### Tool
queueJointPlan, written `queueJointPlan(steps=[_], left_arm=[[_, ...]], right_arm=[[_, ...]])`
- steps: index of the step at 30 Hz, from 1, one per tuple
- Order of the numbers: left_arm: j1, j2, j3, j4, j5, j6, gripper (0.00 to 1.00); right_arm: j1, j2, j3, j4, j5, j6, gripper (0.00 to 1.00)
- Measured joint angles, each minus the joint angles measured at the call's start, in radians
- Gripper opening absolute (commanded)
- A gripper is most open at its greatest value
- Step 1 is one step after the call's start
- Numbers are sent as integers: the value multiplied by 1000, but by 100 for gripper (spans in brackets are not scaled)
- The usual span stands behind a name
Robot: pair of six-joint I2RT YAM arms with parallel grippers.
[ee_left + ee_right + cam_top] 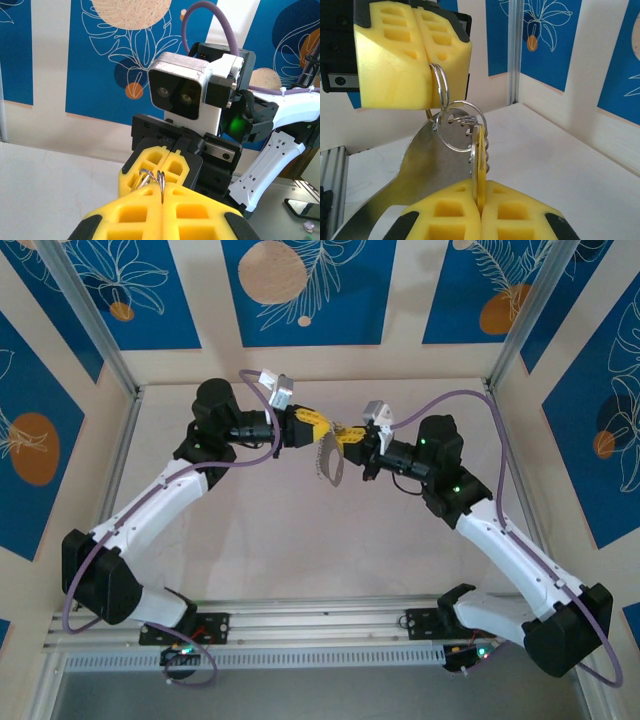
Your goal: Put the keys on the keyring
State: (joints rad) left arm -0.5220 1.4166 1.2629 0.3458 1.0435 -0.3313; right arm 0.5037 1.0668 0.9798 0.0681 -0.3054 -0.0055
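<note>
Both grippers meet above the middle of the table. My left gripper [318,425] [162,192] [429,59] is shut on the keyring [161,181] [440,82], a silver wire ring pinched edge-on between its yellow pads. A second wire ring [462,125] links to it, and a flat grey metal plate [427,170] [330,466] hangs below. My right gripper [348,437] [480,195] [170,155] faces the left one, shut on a yellow-headed key [480,160] held edge-on. The key's top touches the second ring at its coiled part.
The pale table [300,550] lies well below the grippers. Walls with blue leaf panels [300,290] and aluminium posts [95,325] enclose the back and sides. A metal rail [320,620] with the arm bases runs along the near edge.
</note>
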Motion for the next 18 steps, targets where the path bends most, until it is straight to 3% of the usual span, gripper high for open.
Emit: queueJointPlan(steps=[18], left_arm=[[-4,0,0,-9,0,0,0]], right_arm=[[39,0,95,-66,56,-74,0]])
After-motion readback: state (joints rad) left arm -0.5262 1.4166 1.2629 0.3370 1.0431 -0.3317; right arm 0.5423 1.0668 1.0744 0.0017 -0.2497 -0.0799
